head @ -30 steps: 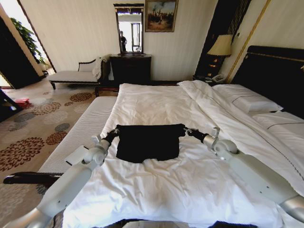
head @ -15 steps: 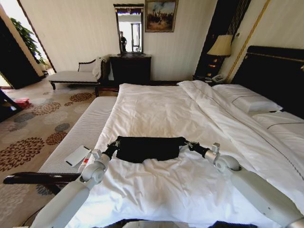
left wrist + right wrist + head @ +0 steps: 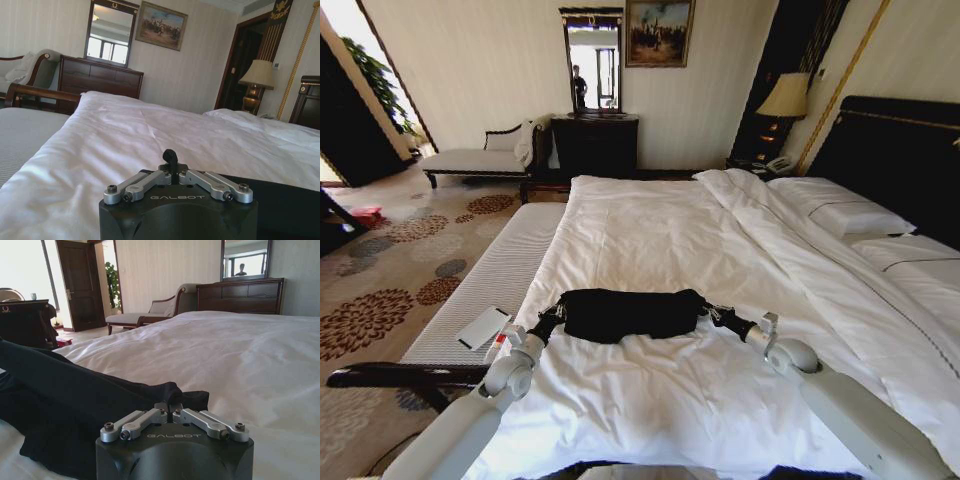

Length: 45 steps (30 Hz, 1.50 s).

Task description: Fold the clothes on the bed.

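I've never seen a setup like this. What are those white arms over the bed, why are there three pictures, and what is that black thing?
The arms belong to a wheeled robot. The wide picture comes from a camera on its head; the other two come from cameras on its wrists, looking past each gripper. On the bed, with its white duvet, lies a black T-shirt, bunched into a narrow band. The left gripper is shut on one end of the shirt, and the right gripper on the other. A white-striped bench stands beside the bed.

T-shirt (image 3: 628, 314) on bed (image 3: 650, 225) | bench (image 3: 495, 280) left of bed | pillows (image 3: 840, 215) far right
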### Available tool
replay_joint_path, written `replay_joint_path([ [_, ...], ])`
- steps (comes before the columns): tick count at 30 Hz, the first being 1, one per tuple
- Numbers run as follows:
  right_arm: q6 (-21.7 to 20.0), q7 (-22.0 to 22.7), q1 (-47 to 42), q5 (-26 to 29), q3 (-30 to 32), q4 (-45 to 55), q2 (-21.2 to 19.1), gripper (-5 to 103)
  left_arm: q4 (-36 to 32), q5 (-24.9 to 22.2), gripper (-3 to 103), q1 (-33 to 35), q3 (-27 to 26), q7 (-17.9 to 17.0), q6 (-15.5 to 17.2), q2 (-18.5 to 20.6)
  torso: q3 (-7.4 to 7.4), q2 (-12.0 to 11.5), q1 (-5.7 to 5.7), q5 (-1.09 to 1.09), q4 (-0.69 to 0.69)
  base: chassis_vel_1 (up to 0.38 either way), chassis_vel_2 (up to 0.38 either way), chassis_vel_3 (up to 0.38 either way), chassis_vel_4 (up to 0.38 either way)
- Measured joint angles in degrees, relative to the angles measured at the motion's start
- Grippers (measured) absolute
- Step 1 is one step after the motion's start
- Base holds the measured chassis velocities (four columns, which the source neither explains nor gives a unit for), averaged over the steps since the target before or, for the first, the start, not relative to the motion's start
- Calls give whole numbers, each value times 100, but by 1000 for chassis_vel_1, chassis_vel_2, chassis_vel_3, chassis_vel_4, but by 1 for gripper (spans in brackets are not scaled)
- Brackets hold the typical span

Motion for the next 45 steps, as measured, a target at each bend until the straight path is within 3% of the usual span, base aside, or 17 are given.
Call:
replay_joint_path([
  [13, 425, -91, -529, -500, 156, 235, -2, 4, -180, 461, -2, 690, -271, 84, -275, -36, 0, 0, 0, 0, 0, 0, 0, 0, 0],
  [15, 493, -122, -634, -609, 196, 296, -27, 13, -242, 591, 7, 881, -348, 92, -328, -41, 0, 0, -1, 0, 2, 0, 0, 0, 0],
  [17, 513, -136, -699, -634, 219, 339, -50, 18, -271, 630, 7, 951, -392, 96, -351, -44, 0, 0, 0, 0, 1, 0, 0, 0, 0],
  [18, 524, -145, -747, -649, 234, 372, -64, 18, -295, 659, 12, 1008, -429, 98, -367, -48, 0, 0, 0, 0, 1, 0, 0, 0, 0],
  [21, 619, -190, -1045, -825, 343, 558, -103, 34, -401, 807, 28, 1338, -604, 130, -443, -73, 0, 0, 0, 1, 0, 0, 0, 0, 0],
  [25, 714, -229, -1233, -884, 482, 705, -146, 45, -456, 1033, 39, 1577, -729, 198, -550, -80, 0, 0, -1, 0, 1, 0, 0, 0, 0],
  [26, 714, -229, -1233, -884, 482, 705, -146, 45, -456, 1033, 39, 1577, -729, 198, -550, -80, 0, 0, -1, 0, 1, 0, 0, 0, 0],
  [30, 776, -583, -1557, -744, 1040, 943, -315, 66, -733, 976, 61, 1739, -1018, 217, -586, -80, 0, 0, -1, 0, 0, 0, 0, 0, 0],
  [32, 779, -642, -1595, -699, 1119, 969, -338, 72, -769, 941, 61, 1745, -1065, 216, -586, -77, 0, 0, -1, 0, -1, 0, 0, 0, 0],
  [34, 779, -785, -1685, -480, 1364, 1065, -423, 83, -905, 776, 72, 1727, -1204, 216, -559, -31, 0, 0, -1, 1, -1, 0, 0, 0, 0],
  [36, 779, -790, -1632, -435, 1417, 1051, -459, 88, -943, 690, 82, 1641, -1221, 212, -513, 16, 0, 0, -1, -1, 0, 0, 0, 0, 0],
  [37, 779, -790, -1632, -435, 1417, 1051, -459, 88, -943, 690, 82, 1641, -1221, 212, -513, 16, 0, 0, -1, -1, 0, 0, 0, 0, 0],
  [39, 731, -587, -1361, -331, 1319, 871, -467, 97, -901, 640, 93, 1317, -1054, 83, -409, 90, 0, 0, -1, 0, 1, 0, 0, 0, 0],
  [40, 643, -455, -1264, -181, 1264, 827, -456, 99, -860, 633, 93, 1189, -971, -29, -346, 91, 1, 0, 0, 0, 0, 0, 0, 0, 0],
  [45, 282, -137, -1040, 521, 1187, 780, -429, 100, -760, 649, 100, 970, -898, -524, -109, -9, 1, -1, 2, 2, -1, 0, 0, 0, 0],
])
